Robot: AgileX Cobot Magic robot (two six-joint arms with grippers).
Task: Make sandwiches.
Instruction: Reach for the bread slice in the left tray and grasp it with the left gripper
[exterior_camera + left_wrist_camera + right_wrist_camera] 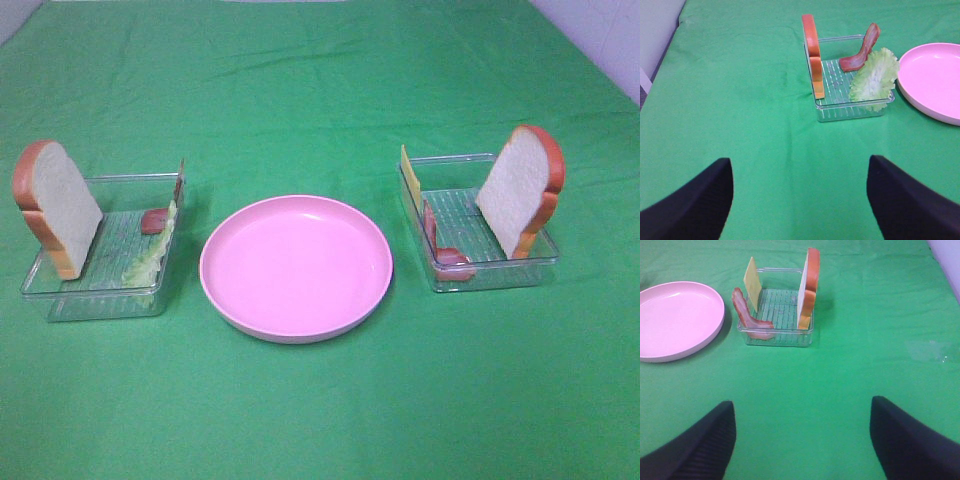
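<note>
The sandwich parts stand apart in two clear trays. The left tray [95, 285] holds an upright bread slice [55, 205], a lettuce leaf [150, 255] and a bacon strip [155, 218]; these also show in the left wrist view as bread [812, 50], lettuce [872, 77] and bacon [860, 50]. The right tray [490, 270] holds a bread slice [520, 190], a cheese slice [410, 175] and bacon [440, 250]. My left gripper [799, 165] and right gripper [801, 405] are open and empty, well short of their trays, and out of the high view.
A round pink plate [295, 265] with nothing on it sits between the trays on the green cloth [320, 420]. It shows at the edge of both wrist views [935, 80] [675, 315]. A pale wall or floor borders the cloth at the far corners.
</note>
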